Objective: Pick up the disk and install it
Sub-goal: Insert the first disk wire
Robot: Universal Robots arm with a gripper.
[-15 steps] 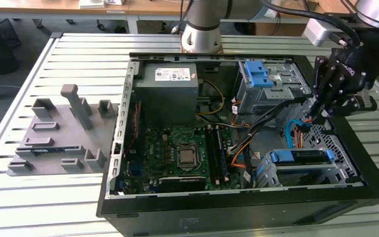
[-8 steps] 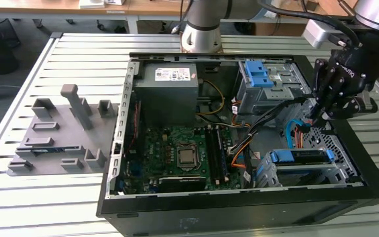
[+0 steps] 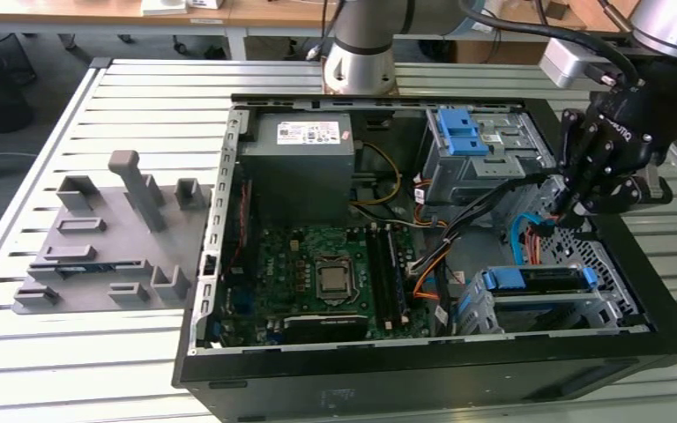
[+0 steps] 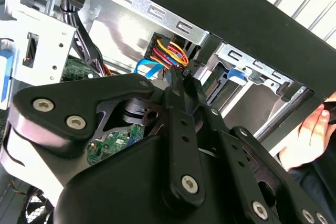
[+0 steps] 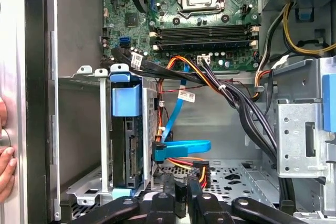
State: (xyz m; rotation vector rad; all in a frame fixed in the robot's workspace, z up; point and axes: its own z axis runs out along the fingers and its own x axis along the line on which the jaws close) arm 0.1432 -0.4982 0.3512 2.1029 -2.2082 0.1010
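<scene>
1. The disk (image 3: 535, 280) sits in the grey drive bay at the front corner of the open computer case (image 3: 433, 370), edge-on, its blue bracket tab facing up; in the first wrist view the disk (image 5: 127, 153) stands upright in that bay with the blue tab above it. It looks already seated in its slot.

2. The gripper (image 3: 562, 210) hangs inside the case, between the disk's bay and the grey metal cage with blue clips (image 3: 474, 145), just above the loose cables. In the first wrist view the gripper (image 5: 181, 190) has its fingers drawn close together with a cable connector between them — it is closing on it.

3. Handling, as a judgement: the disk is rigid and fairly heavy for its size, with smooth metal faces that would slip. It should not be knocked. The blue bracket or its tab is the safer place to hold, not the label face.

4. Edges and room: the bay's sheet-metal walls hug the disk closely, so only its top is reachable. Beside the bay, a blue flat cable (image 5: 181, 148) and the orange-and-yellow wire bundle (image 5: 197, 169) lie just under the fingers — a snag risk.

5. A person's hand (image 5: 6, 169) is beyond the case's outer wall, near the bay.
</scene>
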